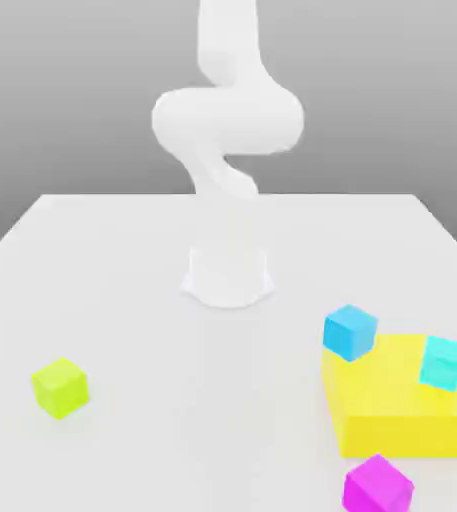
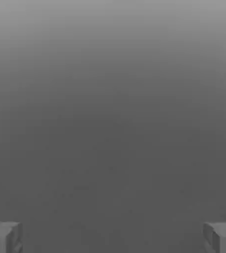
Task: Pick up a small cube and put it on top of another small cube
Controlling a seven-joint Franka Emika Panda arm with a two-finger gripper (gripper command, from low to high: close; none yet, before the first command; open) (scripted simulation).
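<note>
We see four small cubes, all in the lower part of the exterior view. The blue cube [image 1: 350, 331] sits at lower right, touching the upper-left corner of a large flat yellow block [image 1: 397, 410]. The cyan cube [image 1: 441, 362] rests on top of that block near its right edge, tilted slightly. The magenta cube [image 1: 377, 486] lies on the tabletop [image 1: 172, 400] just below the block, near the bottom edge of the frame. The lime-green cube [image 1: 60, 387] stands alone at lower left, well apart from the others.

We find no cube stacked on another cube.

The white arm [image 1: 227, 130] rises from its round base at the centre of the frame, behind all the cubes. In the hand view the claw [image 2: 113, 238] stands wide open, its two grey fingertips [image 2: 3, 237] at the lower corners of the frame, with nothing between them, only plain grey background.
</note>
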